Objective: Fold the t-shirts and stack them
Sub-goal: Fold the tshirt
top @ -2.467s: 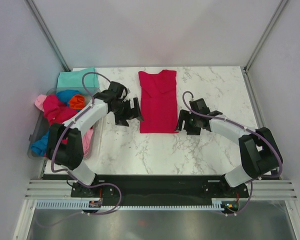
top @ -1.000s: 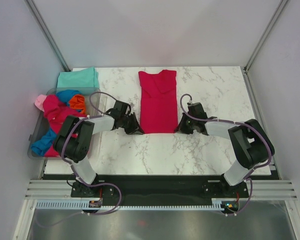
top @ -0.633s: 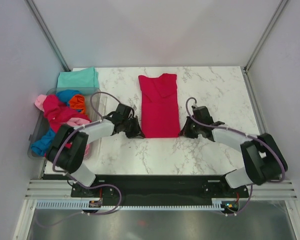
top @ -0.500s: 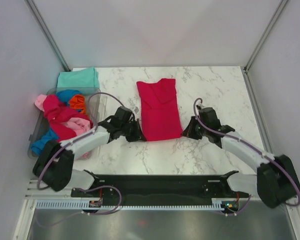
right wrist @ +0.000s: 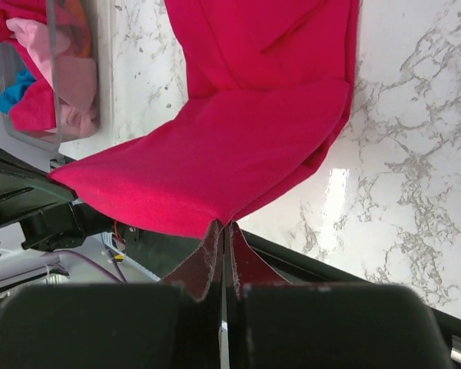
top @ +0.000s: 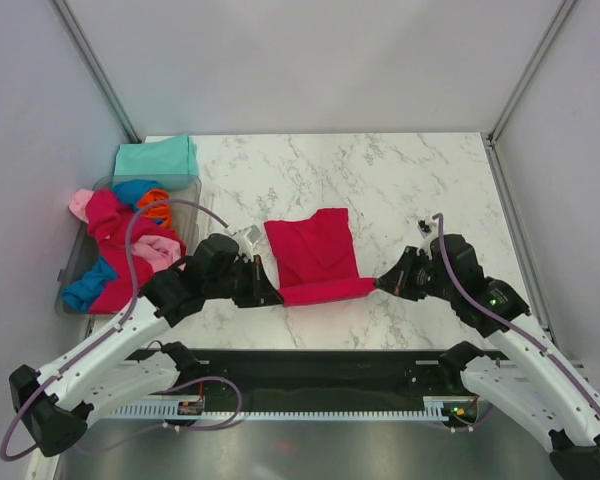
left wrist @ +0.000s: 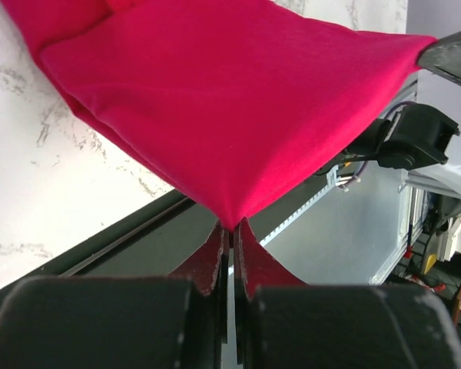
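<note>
Jaws pressed together, the left end effector (top: 272, 294) and right end effector (top: 384, 285) are each pinching a near corner of the one crimson t-shirt (top: 315, 250), holding its hem off the worktop (top: 430, 180). Its long axis is running away from the arms, neither nearer, so the fold is probably going forward. One folded mint-teal t-shirt (top: 155, 156) is lying far left. Pink, blue, orange and crimson cloth (top: 120, 225) is crowding the single clear bin (top: 193, 195), uncountable.
</note>
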Controlling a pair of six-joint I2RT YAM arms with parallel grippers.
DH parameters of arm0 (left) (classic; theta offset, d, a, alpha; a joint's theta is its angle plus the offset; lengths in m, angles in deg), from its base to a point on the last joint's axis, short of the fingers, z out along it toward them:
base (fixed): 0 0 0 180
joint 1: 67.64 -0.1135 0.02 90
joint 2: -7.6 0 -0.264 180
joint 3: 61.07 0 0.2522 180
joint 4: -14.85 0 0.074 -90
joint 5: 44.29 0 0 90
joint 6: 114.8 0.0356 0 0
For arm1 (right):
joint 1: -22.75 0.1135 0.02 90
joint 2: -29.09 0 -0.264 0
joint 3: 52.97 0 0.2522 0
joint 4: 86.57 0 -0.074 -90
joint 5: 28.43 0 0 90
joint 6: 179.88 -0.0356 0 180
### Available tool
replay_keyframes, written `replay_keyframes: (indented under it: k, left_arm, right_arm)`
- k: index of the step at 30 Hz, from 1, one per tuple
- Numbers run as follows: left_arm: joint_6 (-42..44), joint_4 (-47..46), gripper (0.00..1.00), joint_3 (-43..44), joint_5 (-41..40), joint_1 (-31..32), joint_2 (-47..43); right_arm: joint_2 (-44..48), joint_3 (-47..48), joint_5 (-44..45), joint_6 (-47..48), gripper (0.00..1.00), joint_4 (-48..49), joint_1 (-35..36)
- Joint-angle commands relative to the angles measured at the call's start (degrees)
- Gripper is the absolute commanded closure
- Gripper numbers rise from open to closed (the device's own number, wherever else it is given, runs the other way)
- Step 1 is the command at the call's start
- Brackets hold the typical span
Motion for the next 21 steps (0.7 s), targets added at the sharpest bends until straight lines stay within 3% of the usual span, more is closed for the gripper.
replay_keyframes:
  k: [1,12,21]
  left_arm:
    - [-1.24,7.04,0.98,5.92,-4.18,0.02,0.99]
    - [5.70,12.68,0.98,20.78,-9.46,-3.14,14.87]
    - [14.75,12.32,0.98,31.32,-5.34,-14.57,29.80]
  right_arm:
    - [-3.07,6.32,4.62,0.27,1.00,-3.44,-0.05]
    - [-22.22,19.69,12.53,7.39,1.00,-1.60,-0.14]
    - [-39.54,33.39,13.06,13.63,1.00,0.95,-4.09]
